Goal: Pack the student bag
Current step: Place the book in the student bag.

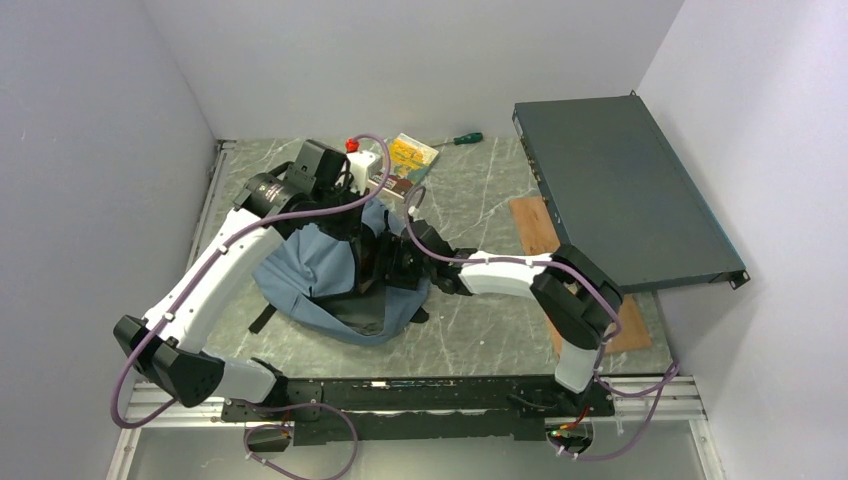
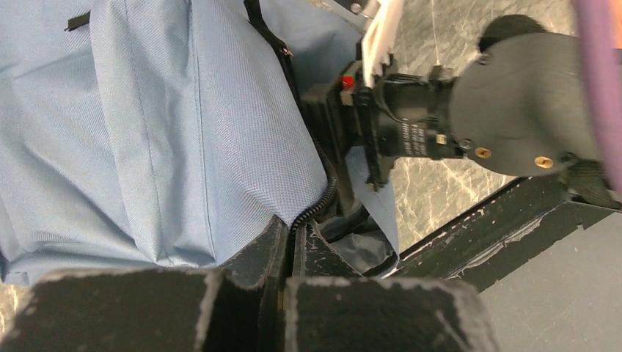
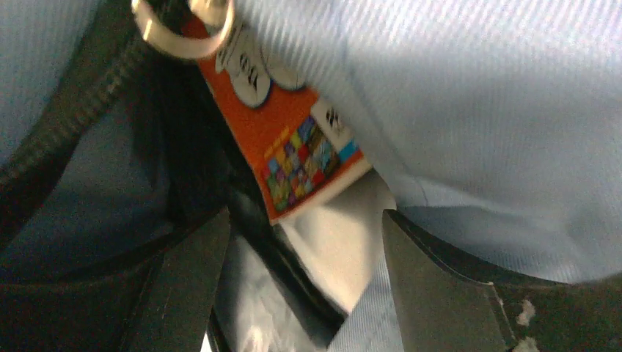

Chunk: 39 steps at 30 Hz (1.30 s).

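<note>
One marble-look desk (image 1: 480,330) is carrying everything, and the student bag (image 1: 310,265) is slumping in the middle of it, mouth gaping toward the arms. The left tool (image 2: 290,246) is pinching the bag's zipper edge, jaws tight together, I'm guessing to prop that mouth open. The right tool (image 3: 304,220) is reaching inside with jaws spread wide, gripping nothing. Just beyond its tips, an orange book is lying loose inside.

Soft even overhead light; dim, blurred right wrist close-up.
</note>
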### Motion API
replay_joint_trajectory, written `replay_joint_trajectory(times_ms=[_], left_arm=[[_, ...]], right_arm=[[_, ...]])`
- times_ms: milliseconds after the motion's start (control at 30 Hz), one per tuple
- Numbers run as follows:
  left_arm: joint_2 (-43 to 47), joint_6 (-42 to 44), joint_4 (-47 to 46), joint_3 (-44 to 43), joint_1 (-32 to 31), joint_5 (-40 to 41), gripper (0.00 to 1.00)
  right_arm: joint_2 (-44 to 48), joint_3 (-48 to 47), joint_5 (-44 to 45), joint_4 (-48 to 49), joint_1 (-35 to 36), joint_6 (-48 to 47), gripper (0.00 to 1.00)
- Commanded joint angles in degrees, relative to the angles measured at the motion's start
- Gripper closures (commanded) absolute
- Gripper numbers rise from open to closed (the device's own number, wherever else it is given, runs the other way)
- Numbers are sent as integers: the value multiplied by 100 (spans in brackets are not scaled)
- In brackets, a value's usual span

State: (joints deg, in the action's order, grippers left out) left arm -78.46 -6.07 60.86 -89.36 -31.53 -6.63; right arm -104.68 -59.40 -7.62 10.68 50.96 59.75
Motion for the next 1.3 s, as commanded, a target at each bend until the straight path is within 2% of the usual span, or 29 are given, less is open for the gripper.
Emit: replay_joint_trajectory(times_ms=[0,133,267,433,600,800,900,933,1033,1100,1267], left_arm=[[296,78,-378,-23,7,-99,100],[349,53,-363,51,10,-105,100],[456,6,-387,129,11,-131,100],[495,-22,-387,157,6,-298,100],[493,-61,-454,189,9,-427,100],[511,-105,-527,233,6,-537,100],[539,-114,-549,265,6,-535,100],[541,-108,-536,263,7,-520,100],[563,-107,-504,245,11,-458,100],[579,-114,-494,236,6,-412,100],[636,-132,-436,288,7,-287,100]], right_arm=[[702,318,-159,-409,46,-325,21],[832,623,-210,11,47,-182,25],[545,465,-74,206,66,-120,40],[217,151,206,235,108,-206,41],[-42,33,273,553,116,-65,50],[-271,-232,539,596,116,-185,51],[-522,-489,442,952,172,-488,69],[-600,-597,459,1056,246,-592,72],[-874,-1093,554,1128,505,-841,72],[-1080,-1358,690,1119,570,-859,68],[-1166,-1482,796,1249,462,-1182,63]])
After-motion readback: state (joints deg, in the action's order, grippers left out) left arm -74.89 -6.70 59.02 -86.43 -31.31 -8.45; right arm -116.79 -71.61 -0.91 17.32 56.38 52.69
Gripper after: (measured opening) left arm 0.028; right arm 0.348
